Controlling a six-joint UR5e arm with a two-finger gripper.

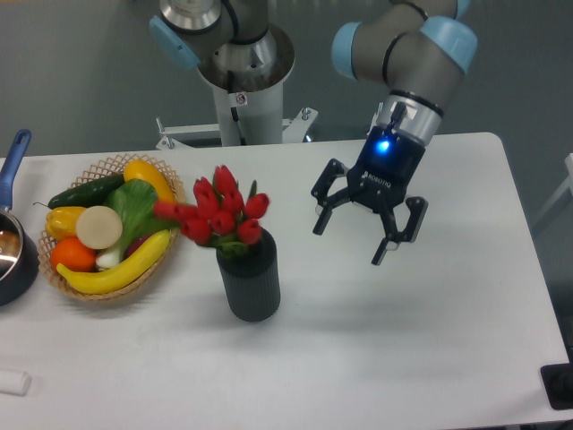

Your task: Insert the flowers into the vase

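Wicker basket (175,235) sitting at left on white table (430,358), holding cucumber (82,191), yellow pepper (149,182), second yellow pepper (63,220), green leafy vegetable (134,208), pale round slice (98,227), orange (72,254), banana (112,271). Dark pot (16,260) with blue handle (12,161) lying at far left edge, partly cut off. Small white object (14,382) resting near left front corner.

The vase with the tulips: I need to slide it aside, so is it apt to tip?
Probably somewhat. The vase is a narrow upright cylinder, and the flowers spread above its mouth, leaning toward the basket, so it looks top-heavy. Its ribbed wall should grip well; push low.
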